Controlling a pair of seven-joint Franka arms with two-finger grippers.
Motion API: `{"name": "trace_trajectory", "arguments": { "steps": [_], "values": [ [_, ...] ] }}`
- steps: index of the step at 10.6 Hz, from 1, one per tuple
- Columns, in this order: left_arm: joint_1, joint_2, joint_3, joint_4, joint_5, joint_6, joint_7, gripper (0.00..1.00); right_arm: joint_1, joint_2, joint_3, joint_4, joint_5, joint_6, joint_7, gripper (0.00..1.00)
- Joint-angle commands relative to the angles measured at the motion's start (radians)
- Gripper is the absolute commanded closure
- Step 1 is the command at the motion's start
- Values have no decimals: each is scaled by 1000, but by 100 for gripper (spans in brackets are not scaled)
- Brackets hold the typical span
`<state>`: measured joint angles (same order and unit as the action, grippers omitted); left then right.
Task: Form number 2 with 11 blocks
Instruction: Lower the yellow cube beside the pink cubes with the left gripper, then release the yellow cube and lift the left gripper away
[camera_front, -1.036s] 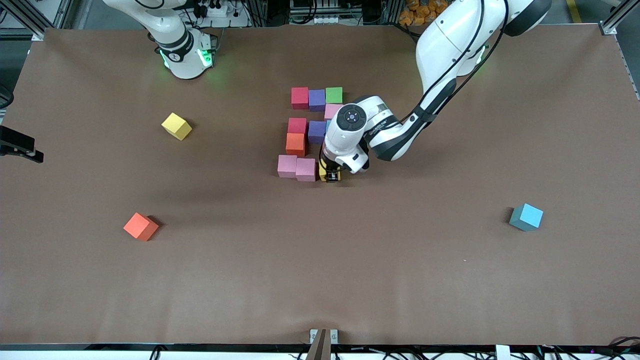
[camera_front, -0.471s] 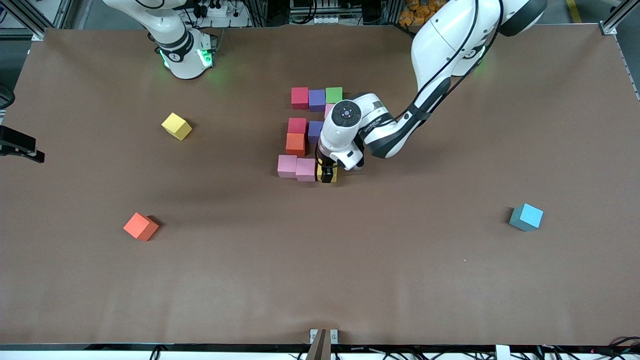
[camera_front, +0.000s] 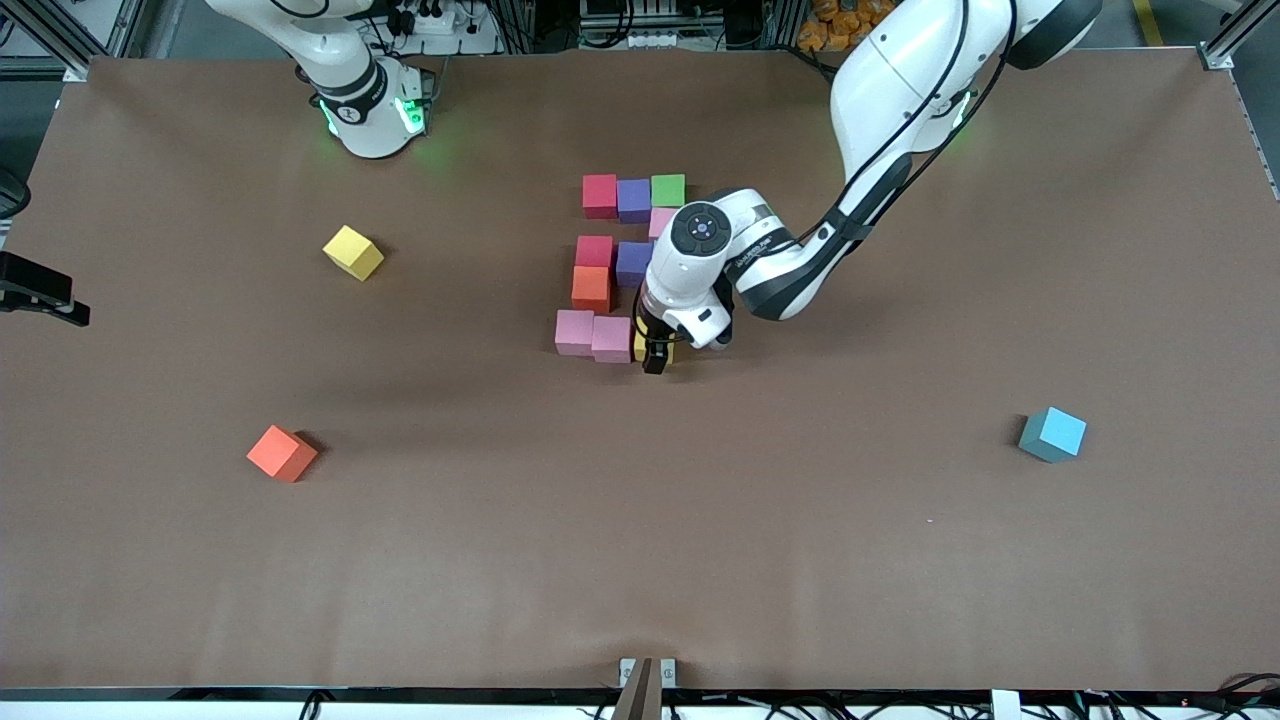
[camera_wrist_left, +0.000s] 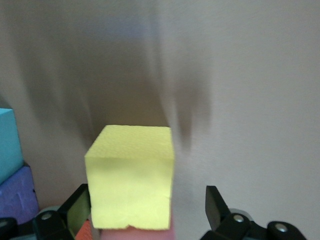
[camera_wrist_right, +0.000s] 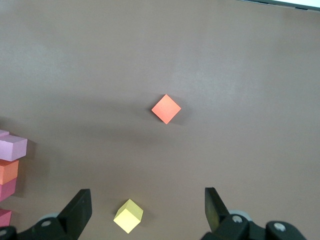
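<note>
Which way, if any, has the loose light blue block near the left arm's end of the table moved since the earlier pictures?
No. The light blue block lies at the same spot on the table, equally far from its near edge as before.

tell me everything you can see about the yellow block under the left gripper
The yellow block is a small matte foam cube with a finely pitted surface and slightly ragged lower edge. It sits flat on the brown table at the bottom row of the block figure, right beside a pink block, at the end of that row toward the left arm's end of the table. The left gripper straddles it with fingers open; one finger lies close against a side, the other stands clear of it.
</note>
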<state>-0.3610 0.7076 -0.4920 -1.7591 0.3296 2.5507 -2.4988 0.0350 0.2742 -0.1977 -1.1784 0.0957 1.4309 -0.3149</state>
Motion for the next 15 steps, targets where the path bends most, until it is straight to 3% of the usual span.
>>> {"name": "trace_trajectory", "arguments": {
  "steps": [1, 4, 8, 15],
  "values": [
    [48, -77, -32, -17, 23, -41, 38, 0, 0, 2, 1, 5, -4, -1, 20, 0],
    [118, -155, -95, -8, 19, -107, 164, 0, 3, 2, 1, 5, -4, -1, 20, 0],
    [235, -230, -218, 77, 14, -330, 449, 0, 3, 2, 1, 5, -4, -1, 20, 0],
    [447, -296, -255, 170, -27, -579, 1039, 0, 5, 2, 1, 5, -4, -1, 20, 0]
  ]
}}
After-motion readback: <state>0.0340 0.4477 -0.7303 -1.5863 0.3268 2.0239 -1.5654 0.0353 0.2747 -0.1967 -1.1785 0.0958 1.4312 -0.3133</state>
